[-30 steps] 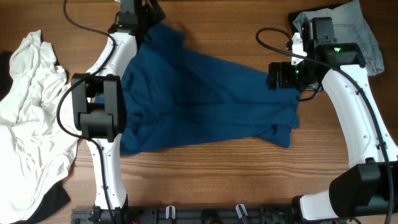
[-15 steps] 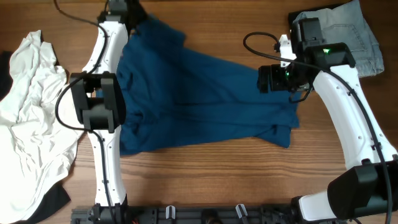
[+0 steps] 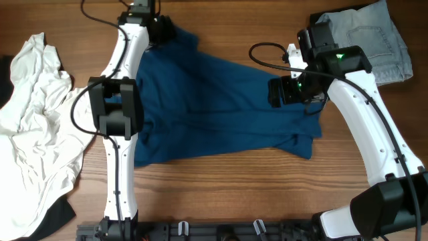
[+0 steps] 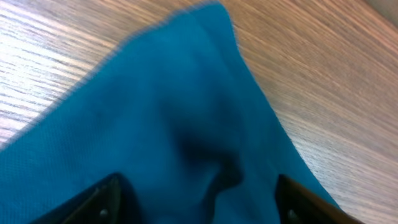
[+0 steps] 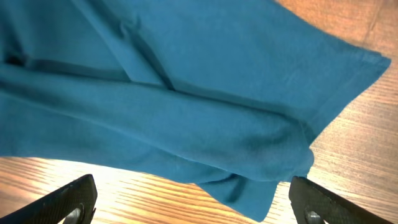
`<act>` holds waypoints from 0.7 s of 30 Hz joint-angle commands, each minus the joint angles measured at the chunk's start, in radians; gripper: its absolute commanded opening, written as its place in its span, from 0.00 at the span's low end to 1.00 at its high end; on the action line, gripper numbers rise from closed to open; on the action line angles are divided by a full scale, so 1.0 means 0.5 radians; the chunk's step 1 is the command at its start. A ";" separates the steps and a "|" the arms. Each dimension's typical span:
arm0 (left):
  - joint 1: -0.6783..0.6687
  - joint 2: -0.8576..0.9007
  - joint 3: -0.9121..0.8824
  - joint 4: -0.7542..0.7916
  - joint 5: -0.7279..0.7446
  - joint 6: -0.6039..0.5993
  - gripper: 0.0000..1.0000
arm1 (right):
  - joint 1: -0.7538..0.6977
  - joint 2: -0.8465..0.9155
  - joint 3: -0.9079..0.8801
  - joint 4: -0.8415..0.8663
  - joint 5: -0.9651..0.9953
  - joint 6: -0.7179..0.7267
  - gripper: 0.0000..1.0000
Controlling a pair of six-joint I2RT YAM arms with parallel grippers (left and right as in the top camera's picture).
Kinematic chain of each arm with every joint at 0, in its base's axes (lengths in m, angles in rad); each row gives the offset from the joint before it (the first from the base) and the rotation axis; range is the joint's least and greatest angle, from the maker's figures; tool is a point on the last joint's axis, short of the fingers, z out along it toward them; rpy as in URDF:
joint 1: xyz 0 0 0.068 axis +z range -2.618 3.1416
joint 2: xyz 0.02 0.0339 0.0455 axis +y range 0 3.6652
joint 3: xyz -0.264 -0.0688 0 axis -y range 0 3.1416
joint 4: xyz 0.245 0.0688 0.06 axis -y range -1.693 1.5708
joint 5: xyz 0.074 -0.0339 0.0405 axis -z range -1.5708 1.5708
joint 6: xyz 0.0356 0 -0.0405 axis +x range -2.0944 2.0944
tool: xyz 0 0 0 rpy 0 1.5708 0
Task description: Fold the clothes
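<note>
The deep-blue T-shirt (image 3: 221,100) lies spread and rumpled across the middle of the table. My left gripper (image 3: 160,30) is at its far left corner. In the left wrist view that gripper (image 4: 199,208) stands open, with puckered blue cloth (image 4: 174,124) lying under and between the fingers (image 4: 102,199). My right gripper (image 3: 276,92) hovers over the shirt's right part. It is open in the right wrist view (image 5: 196,208), above a folded blue edge (image 5: 267,186) and bare wood. A white shirt (image 3: 33,127) lies crumpled at the left.
Pale denim jeans (image 3: 374,40) sit folded at the far right corner, behind the right arm. A dark cloth (image 3: 50,221) shows under the white shirt at the front left. Black cables (image 3: 267,57) loop off both arms.
My right gripper has moved left and slightly nearer, farther over the shirt. The left gripper swung left, then back right at the shirt's far corner. The shirt has barely shifted.
</note>
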 commanded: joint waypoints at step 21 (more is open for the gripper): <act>0.055 0.227 -0.023 -1.454 0.111 -0.038 0.41 | 0.039 0.022 0.329 -0.186 -0.193 -0.026 1.00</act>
